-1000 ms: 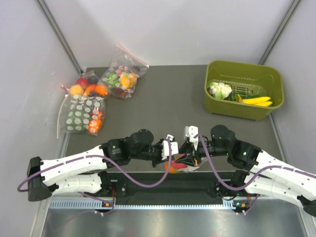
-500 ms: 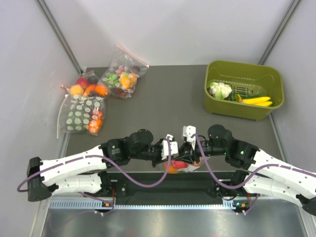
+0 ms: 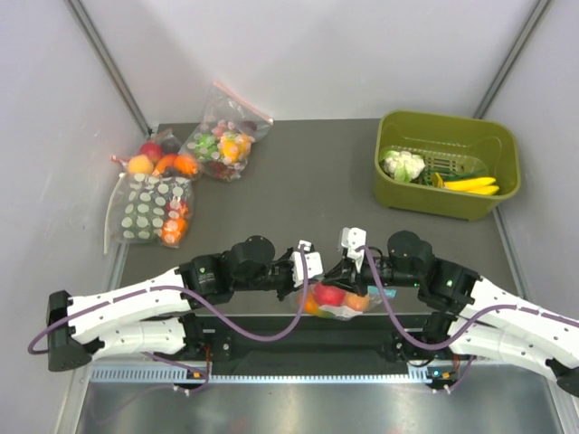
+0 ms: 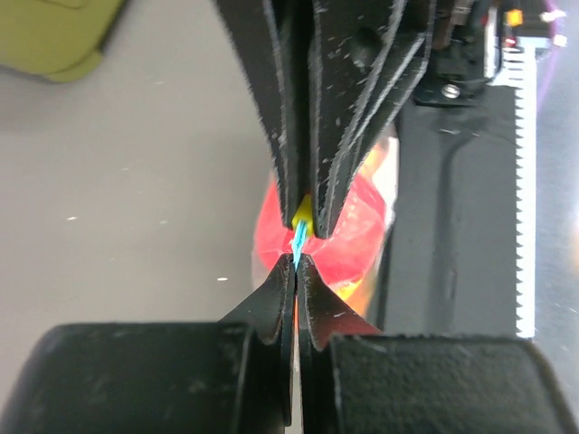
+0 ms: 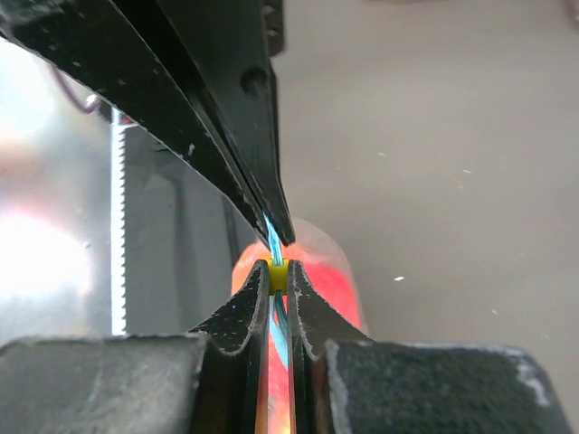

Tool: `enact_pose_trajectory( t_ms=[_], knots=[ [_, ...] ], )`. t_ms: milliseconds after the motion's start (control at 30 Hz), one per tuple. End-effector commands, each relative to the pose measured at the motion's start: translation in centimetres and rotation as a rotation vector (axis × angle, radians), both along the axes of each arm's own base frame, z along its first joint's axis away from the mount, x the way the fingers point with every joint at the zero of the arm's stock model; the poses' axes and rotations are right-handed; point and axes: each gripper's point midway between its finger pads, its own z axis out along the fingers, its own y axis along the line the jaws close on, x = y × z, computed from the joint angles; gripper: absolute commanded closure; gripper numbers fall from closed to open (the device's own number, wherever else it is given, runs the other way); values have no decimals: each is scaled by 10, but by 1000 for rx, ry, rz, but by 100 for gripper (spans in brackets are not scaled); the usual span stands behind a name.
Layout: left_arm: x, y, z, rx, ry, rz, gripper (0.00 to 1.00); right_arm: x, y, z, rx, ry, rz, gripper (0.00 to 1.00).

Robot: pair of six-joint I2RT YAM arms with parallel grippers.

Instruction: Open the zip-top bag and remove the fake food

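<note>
The zip-top bag [image 3: 336,302] hangs between my two grippers over the table's near edge. The fake food shows through it, a red fruit [image 3: 328,295] and orange ones. My left gripper [image 3: 316,281] is shut on the bag's light-blue zip strip [image 4: 297,240]. It also shows in the left wrist view [image 4: 296,259]. My right gripper [image 3: 340,279] faces it, tip to tip, and is shut on the yellow slider [image 5: 279,276] of the zip. The red fruit [image 4: 357,217] glows below the fingers. The bag's mouth is hidden by the fingers.
A green bin [image 3: 448,203] at the back right holds a white cauliflower [image 3: 402,164] and yellow pieces. At the back left lie a clear bag with a pink-red zip [image 3: 224,137], a white-dotted bag [image 3: 149,212] and another bunch of fruits [image 3: 158,160].
Both grippers have shifted a little. The bag between them now spreads wider to the right and its red fruit shows more.
</note>
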Motion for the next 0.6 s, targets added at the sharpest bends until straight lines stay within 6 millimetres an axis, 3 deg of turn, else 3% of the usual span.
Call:
enact_pose_trajectory(
  t_ms=[0, 200, 567],
  knots=[
    [17, 5, 20, -49, -57, 93, 100, 18, -9, -1, -19, -27, -128, 100],
    [48, 19, 18, -19, -122, 279, 100, 31, -20, -3, -59, -9, -238, 100],
    [102, 65, 26, -7, -229, 656, 100, 43, -32, -1, -63, 56, -383, 100]
  ],
)
